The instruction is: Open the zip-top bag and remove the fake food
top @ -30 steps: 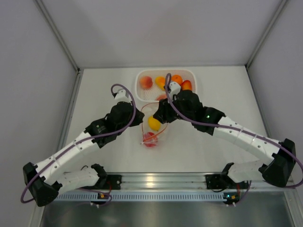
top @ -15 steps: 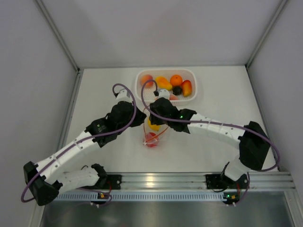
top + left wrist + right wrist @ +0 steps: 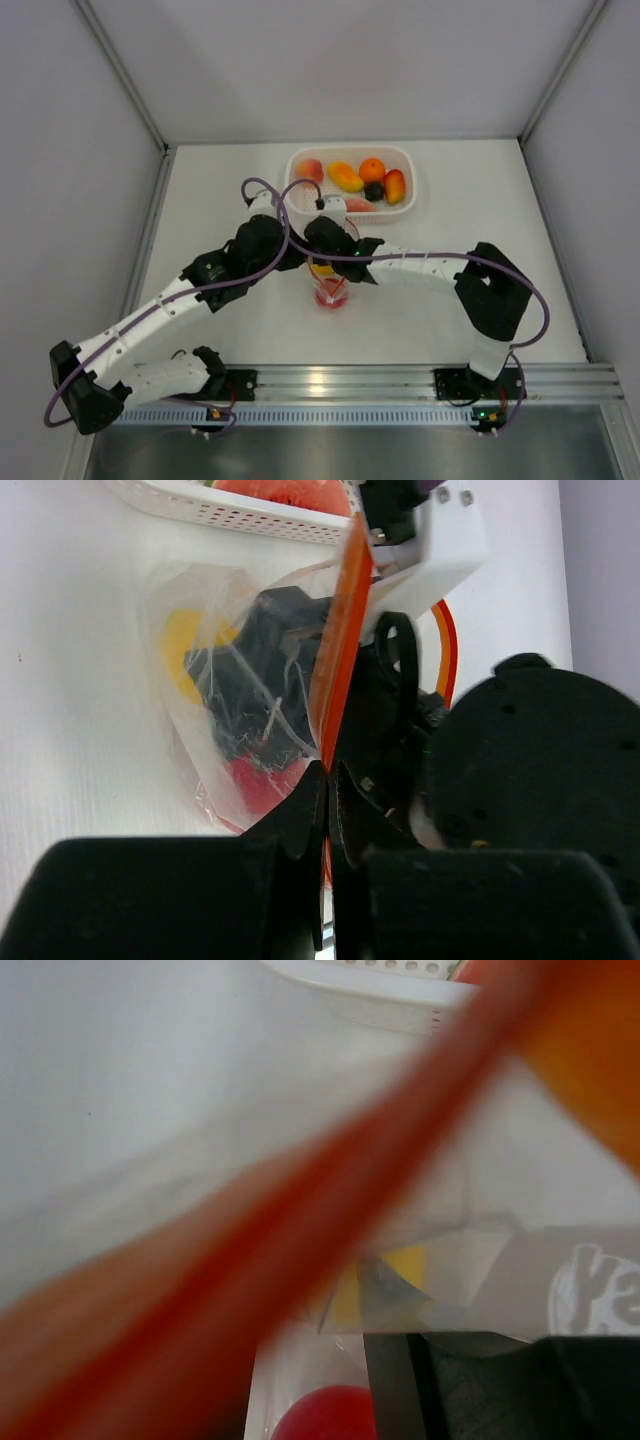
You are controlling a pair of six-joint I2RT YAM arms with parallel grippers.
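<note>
Left tool (image 3: 328,780) has its fingers pressed together on the orange-red zip strip (image 3: 340,650) of the zip-top bag (image 3: 200,750), which lies on the white worktop (image 3: 220,190) between the two arms. Right tool (image 3: 262,670) sits inside the bag's open mouth; its fingers are partly spread. A yellow fruit (image 3: 180,645) and a red fruit (image 3: 262,782) lie in the bag. Just beyond it, the white perforated basket (image 3: 405,205) holds several pieces of fake food (image 3: 346,177), among them an orange (image 3: 372,168) and a small dark piece (image 3: 373,190).
</note>
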